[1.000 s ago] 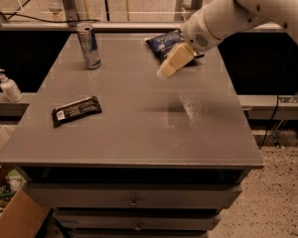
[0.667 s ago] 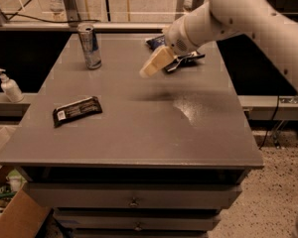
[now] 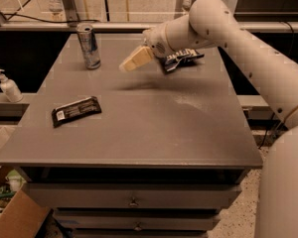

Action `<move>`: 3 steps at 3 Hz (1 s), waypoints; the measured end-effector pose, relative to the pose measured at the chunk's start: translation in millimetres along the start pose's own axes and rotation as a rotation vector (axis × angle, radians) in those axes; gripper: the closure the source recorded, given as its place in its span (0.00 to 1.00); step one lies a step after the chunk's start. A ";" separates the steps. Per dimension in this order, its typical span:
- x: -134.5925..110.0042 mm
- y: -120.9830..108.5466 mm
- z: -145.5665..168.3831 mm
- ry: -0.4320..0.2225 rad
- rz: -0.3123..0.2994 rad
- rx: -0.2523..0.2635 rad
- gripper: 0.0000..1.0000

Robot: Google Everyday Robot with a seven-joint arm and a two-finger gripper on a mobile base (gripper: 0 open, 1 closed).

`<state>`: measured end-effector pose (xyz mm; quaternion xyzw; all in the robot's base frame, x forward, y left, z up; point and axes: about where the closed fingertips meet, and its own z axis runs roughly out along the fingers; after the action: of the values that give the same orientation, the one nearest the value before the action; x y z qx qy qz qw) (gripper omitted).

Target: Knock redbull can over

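The redbull can (image 3: 88, 46) stands upright at the far left of the grey table (image 3: 139, 128). It is slim, silver and blue, with a shiny top rim. My gripper (image 3: 131, 61) hangs above the table's far middle, to the right of the can and apart from it by about a can's height. Its tan fingers (image 3: 135, 59) point left toward the can. The white arm reaches in from the right.
A flat black wrapped bar (image 3: 76, 110) lies at the left front of the table. A dark blue chip bag (image 3: 181, 59) lies at the far right, partly behind my arm. A soap bottle (image 3: 9, 86) stands on a ledge to the left. Drawers run below the table.
My gripper has moved left across the far side of the table, from over the chip bag toward the can. The can, bar and bag have not moved.
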<state>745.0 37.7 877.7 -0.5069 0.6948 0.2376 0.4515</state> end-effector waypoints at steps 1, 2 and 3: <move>-18.7 7.8 28.3 -0.086 0.026 -0.046 0.00; -61.6 27.3 47.0 -0.162 0.034 -0.092 0.00; -105.9 45.3 66.1 -0.224 0.028 -0.125 0.00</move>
<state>737.2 158.5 932.2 -0.4947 0.6309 0.3417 0.4903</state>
